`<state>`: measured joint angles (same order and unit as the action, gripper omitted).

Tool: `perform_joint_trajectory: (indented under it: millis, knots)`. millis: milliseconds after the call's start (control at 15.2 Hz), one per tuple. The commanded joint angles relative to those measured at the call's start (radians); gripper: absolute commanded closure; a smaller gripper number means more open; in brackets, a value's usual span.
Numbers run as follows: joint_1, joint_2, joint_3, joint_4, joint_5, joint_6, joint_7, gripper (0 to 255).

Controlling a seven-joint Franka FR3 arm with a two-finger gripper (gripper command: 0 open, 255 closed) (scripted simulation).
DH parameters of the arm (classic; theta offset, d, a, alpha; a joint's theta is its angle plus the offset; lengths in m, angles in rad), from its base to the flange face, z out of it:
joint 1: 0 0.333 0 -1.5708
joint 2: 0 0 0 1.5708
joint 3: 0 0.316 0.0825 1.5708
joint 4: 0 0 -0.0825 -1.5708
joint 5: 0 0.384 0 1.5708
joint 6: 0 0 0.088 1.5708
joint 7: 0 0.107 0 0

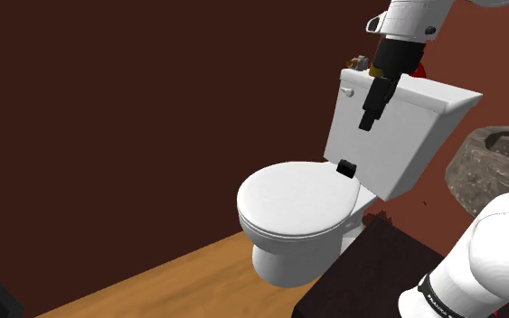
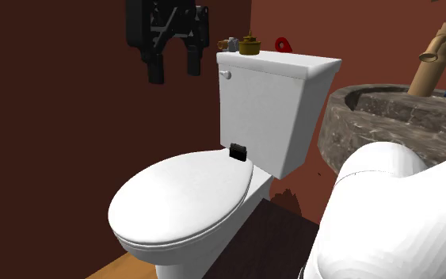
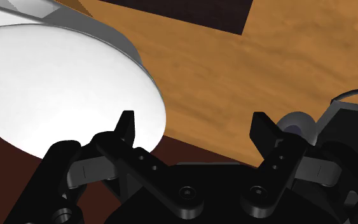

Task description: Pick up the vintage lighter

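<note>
Dk red walls (image 1: 108, 108), wood floor (image 1: 153, 289), white toilet (image 1: 297, 203), stone sink (image 2: 375, 119).

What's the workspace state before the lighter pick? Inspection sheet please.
Surface: white tank lid of a toilet; seat lid shut.
Job's things: black lighter at the seat lid's back edge, untouched.
Clutter: small grey item and red item on either side of a brass-coloured item on the tank lid.
Grippers: tool open, empty, in the air by the tank, apart from the lighter.
Cables: a thin black one by a dark object on the floor.
Surroundings: dark red wall, wood floor, stone basin.
</note>
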<state>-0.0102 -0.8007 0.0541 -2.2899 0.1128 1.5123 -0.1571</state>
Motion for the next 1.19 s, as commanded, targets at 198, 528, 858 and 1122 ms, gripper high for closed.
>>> perform_joint_trajectory:
  millis: [198,528,858,1122]
  knots:
    - [-0.019,0.024,-0.042,-0.050,-0.033,0.065,-0.048,0]
    - [-0.053,0.089,-0.113,-0.112,-0.084,0.180,-0.126,0]
    - [-0.087,0.185,-0.186,-0.144,-0.129,0.300,-0.201,0]
    - [-0.110,0.282,-0.244,-0.149,-0.155,0.397,-0.261,0]
